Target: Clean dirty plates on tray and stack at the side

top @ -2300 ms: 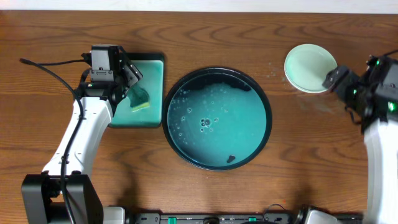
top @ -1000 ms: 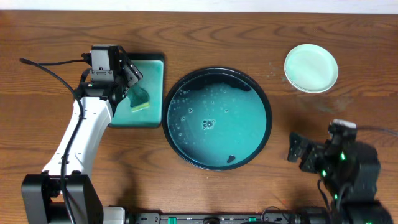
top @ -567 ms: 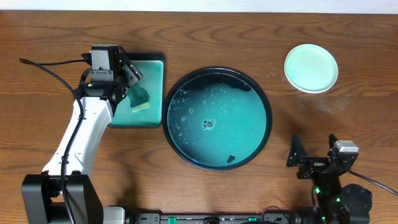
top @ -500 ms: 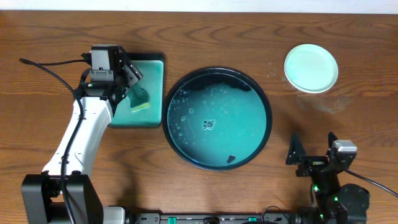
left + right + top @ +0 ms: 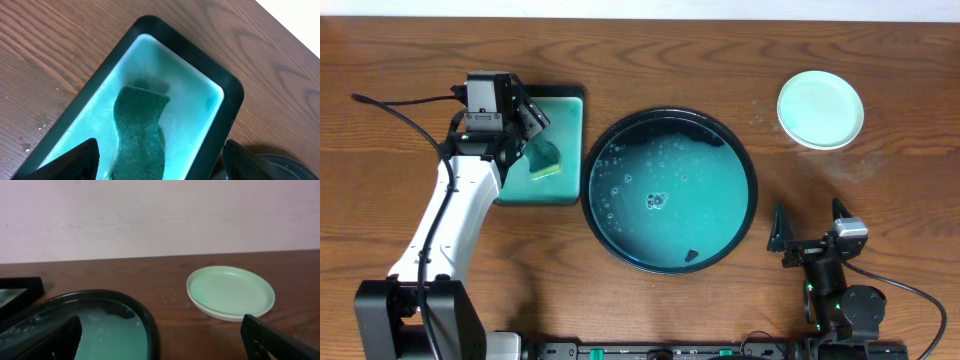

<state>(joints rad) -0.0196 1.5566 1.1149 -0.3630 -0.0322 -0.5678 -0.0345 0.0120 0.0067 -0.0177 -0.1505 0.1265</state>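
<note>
- Right gripper [image 5: 808, 225] is raised over the near edge of the table [image 5: 420, 60], jaws wide apart and empty, facing the tray [image 5: 754, 190] and the plates [image 5: 230, 291].
- Left gripper [image 5: 160, 157] hangs over the sponge dish [image 5: 232, 105], jaws apart on either side of the sponge [image 5: 140, 130]. It is not closed on the sponge.
- Plates lie stacked on bare wood at the far right, well apart from the tray. The right wrist view shows a mint plate nested on a paler rim, so at least two. I cannot tell whether there is a third.
- Tray holds foamy teal water and one small dark speck. No plate shows in it, so the job looks close to done.
- Handling, as a guess: each plate should be light and stiff, and slick if wet.
- The shallow profile leaves only the thin raised rim to grip, so pinch there with one finger slid under the edge.
- A nested plate may cling to the one below, so a lift should start at the lip nearest the gripper.
- A pinch that lands only on the sloped wet lip could let the plate slide out.
</note>
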